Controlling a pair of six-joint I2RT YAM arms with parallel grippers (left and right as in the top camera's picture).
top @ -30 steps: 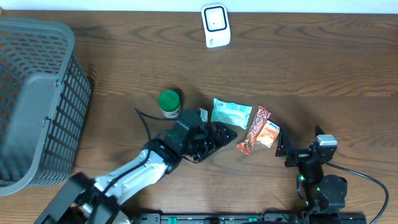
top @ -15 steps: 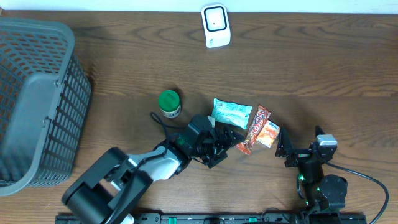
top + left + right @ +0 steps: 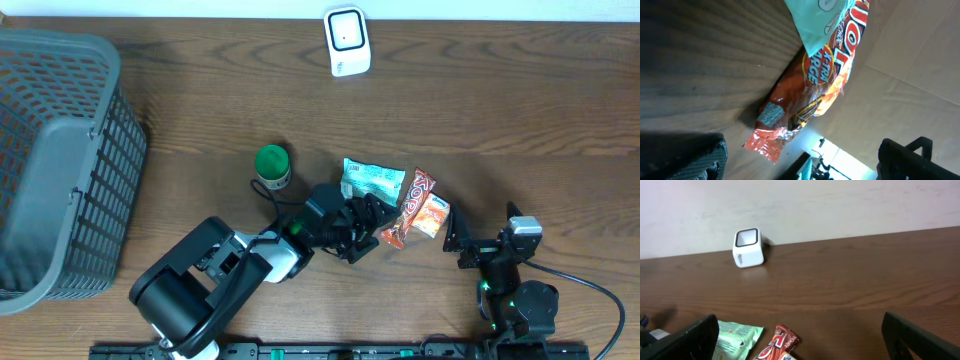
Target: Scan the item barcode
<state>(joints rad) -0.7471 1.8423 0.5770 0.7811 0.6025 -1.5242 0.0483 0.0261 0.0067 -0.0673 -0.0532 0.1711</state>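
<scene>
"X-TRA" and "ARGE" read clearly on red wrapper [image 3: 810,95].

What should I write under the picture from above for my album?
The open left hand sits next to the red snack bar, with the white scanner waiting across the table.

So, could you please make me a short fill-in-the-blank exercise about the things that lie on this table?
The small jar has a ___ lid.
In the overhead view, the mesh basket stands at the ___ side.
The left end effector, near the red snack bar, is ___, not shut.
Missing words: green; left; open.
</scene>
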